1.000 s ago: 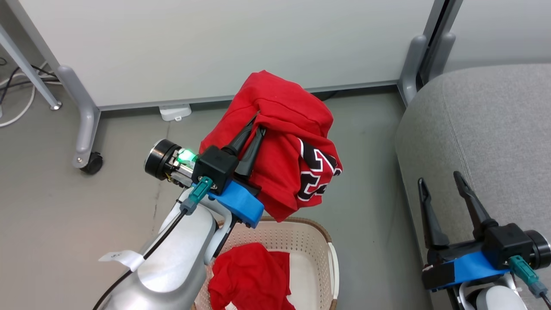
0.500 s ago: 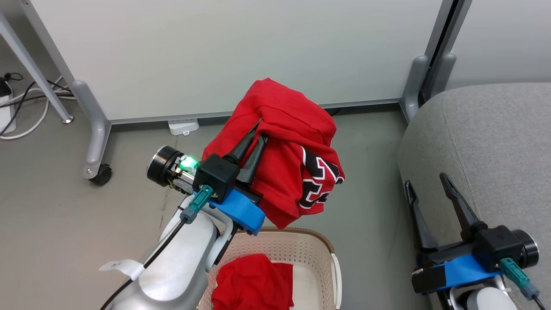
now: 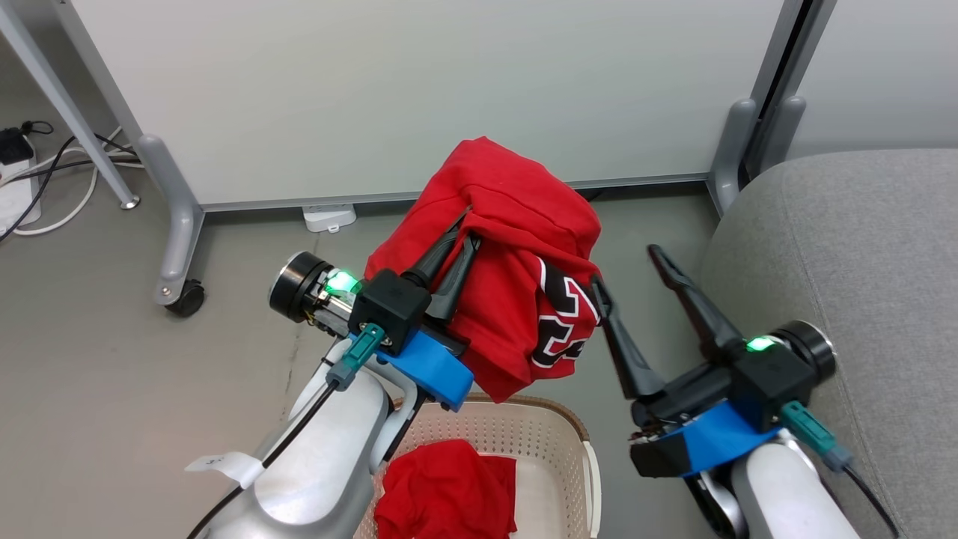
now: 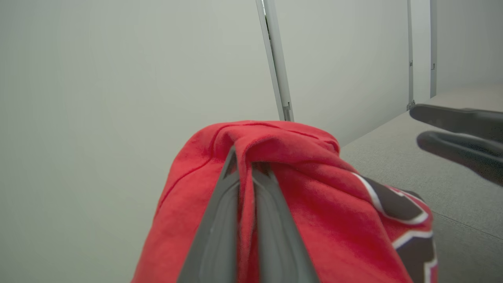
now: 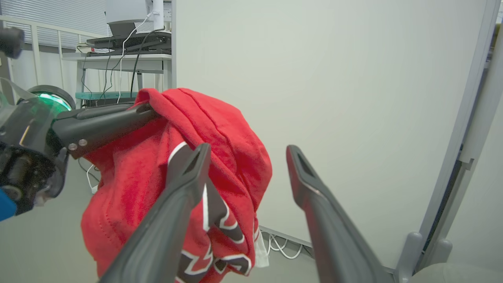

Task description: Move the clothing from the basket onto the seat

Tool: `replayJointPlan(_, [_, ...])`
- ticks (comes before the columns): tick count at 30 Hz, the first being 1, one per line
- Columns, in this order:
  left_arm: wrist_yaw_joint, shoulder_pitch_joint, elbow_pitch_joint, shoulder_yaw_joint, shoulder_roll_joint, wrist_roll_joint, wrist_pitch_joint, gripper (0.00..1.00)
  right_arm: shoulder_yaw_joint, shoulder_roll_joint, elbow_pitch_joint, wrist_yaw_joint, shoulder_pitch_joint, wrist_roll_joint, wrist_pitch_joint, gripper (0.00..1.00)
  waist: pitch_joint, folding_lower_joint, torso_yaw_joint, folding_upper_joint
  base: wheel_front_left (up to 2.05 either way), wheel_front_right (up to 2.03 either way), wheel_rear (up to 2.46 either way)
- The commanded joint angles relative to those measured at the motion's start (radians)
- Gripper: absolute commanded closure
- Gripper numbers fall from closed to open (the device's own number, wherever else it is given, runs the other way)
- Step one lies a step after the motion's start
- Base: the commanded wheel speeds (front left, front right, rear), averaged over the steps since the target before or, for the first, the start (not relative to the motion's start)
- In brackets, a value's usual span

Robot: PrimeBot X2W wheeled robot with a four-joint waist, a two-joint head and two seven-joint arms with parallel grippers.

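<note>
Basket [image 3: 516, 408]: stands on the grey floor [image 3: 112, 389] at the bottom edge of the head view, directly before the robot. One red garment [image 3: 441, 490] lies crumpled inside, against the basket's left side.

Left gripper [image 3: 470, 228]: raised above the basket's far rim, fingers pinched narrow on a fold of the red number-print garment [image 3: 524, 217]. The garment hangs clear of the basket, draped over and around the fingertips, with its black-and-white numerals facing the robot's right. Its lowest fold hangs just above the far rim; whether it touches cannot be told.

Right gripper [image 3: 625, 266]: fingers spread wide, holding nothing, just beside the printed side of the hung garment. Its left finger sits at the garment's edge; contact cannot be confirmed.

Seat [image 3: 861, 247]: light grey upholstery to the robot's right, beyond the right gripper, bare of clothing where visible.

Beyond: a pale partition panel [image 3: 419, 90] on grey legs, one with a castor [image 3: 187, 297].
</note>
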Motion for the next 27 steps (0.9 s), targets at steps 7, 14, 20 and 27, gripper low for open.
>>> replayJointPlan(7, [-0.010, -0.008, -0.008, 0.007, -0.014, 0.014, -0.005, 1.00, 0.101, -0.019, 0.096, 0.000, -0.097, 0.023, -0.003, 0.00, 0.015, 0.0000, 0.018, -0.0001, 0.00, 0.00, 0.00])
replayJointPlan(14, [-0.019, -0.026, -0.018, -0.003, -0.031, 0.026, -0.005, 1.00, 0.164, -0.013, 0.231, 0.000, -0.170, 0.035, -0.003, 0.00, 0.030, 0.0000, 0.039, -0.0001, 0.00, 0.00, 0.00])
replayJointPlan(20, [-0.025, -0.034, -0.024, -0.020, -0.042, 0.030, -0.005, 1.00, 0.185, -0.002, 0.334, 0.000, -0.220, 0.029, -0.003, 0.00, 0.039, 0.0000, 0.055, -0.0001, 0.00, 0.00, 0.00])
replayJointPlan(27, [-0.030, -0.033, -0.024, -0.025, -0.049, 0.034, -0.005, 1.00, 0.199, 0.012, 0.385, 0.000, -0.261, 0.056, -0.003, 1.00, 0.043, 0.0000, 0.061, -0.0001, 0.00, 0.00, 0.00])
